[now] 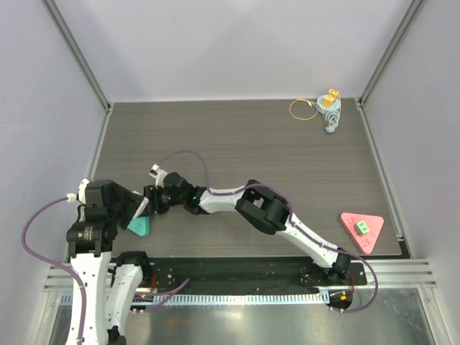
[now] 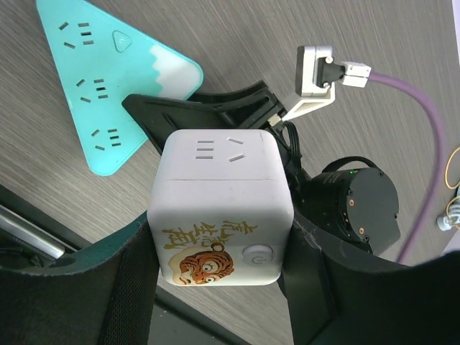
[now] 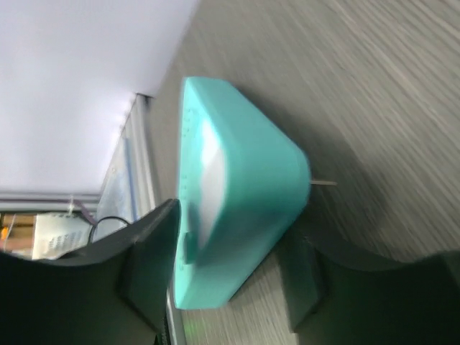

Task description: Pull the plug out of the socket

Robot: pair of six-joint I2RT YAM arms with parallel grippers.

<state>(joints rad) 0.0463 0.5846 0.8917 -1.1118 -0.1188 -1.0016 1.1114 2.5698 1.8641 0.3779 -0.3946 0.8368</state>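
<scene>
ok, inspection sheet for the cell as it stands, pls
Surface: dark wood-grain table.
Job's things: white cube plug raised, apart from the teal socket, which is on the table.
Clutter: pink socket with a green block on it; blue-yellow item and yellow ring in the far right corner.
Grippers: left fingers clamp the cube; right fingers straddle the teal socket, contact unclear.
Cables: purple cable on the left arm, another looping to the right wrist.
Surroundings: white walls, metal posts.
</scene>
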